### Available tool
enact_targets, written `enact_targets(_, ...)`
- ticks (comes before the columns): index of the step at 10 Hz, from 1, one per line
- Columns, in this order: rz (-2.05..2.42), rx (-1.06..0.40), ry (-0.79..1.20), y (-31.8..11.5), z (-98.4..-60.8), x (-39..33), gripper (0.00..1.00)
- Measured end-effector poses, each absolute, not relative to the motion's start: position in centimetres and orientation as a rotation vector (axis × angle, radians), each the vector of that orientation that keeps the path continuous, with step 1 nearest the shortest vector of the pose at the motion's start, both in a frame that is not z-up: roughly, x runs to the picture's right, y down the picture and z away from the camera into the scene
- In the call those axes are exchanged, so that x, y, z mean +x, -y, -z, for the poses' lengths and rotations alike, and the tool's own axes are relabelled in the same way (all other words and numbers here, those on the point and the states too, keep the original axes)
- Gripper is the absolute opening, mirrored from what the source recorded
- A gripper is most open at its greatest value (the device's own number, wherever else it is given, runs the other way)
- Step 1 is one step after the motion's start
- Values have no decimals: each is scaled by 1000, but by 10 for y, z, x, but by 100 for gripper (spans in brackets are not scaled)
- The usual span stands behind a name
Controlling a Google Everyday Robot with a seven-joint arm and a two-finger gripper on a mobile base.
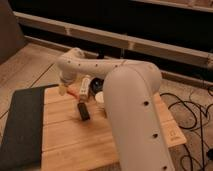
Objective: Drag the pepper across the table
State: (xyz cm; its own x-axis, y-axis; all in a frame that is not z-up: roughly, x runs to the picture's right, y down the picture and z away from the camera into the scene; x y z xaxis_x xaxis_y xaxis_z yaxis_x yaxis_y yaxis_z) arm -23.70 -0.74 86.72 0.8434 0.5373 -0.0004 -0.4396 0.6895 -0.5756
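The small red-orange pepper lies on the far left part of the bamboo table, just left of a white bottle. My gripper hangs from the white arm and is above the table, by the pepper's left end. I cannot tell whether it touches the pepper. The big arm body hides much of the table's right half.
A white bottle lies beside the pepper. A flat black bar lies in front of it. A bowl shows partly behind the arm. A dark grey mat lies to the left of the table. Cables lie on the floor to the right.
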Motion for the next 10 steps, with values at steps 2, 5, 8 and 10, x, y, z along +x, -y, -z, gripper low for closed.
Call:
enact_targets(2,-478,-602,158,18,-886,-244,65)
enact_targets(5,-428,-606,139,29,-911,-254,65)
enact_targets(8,-418,-660,130,17,-937,-271,65)
enact_targets(10,-429,-689,96,7,-954,-266,65)
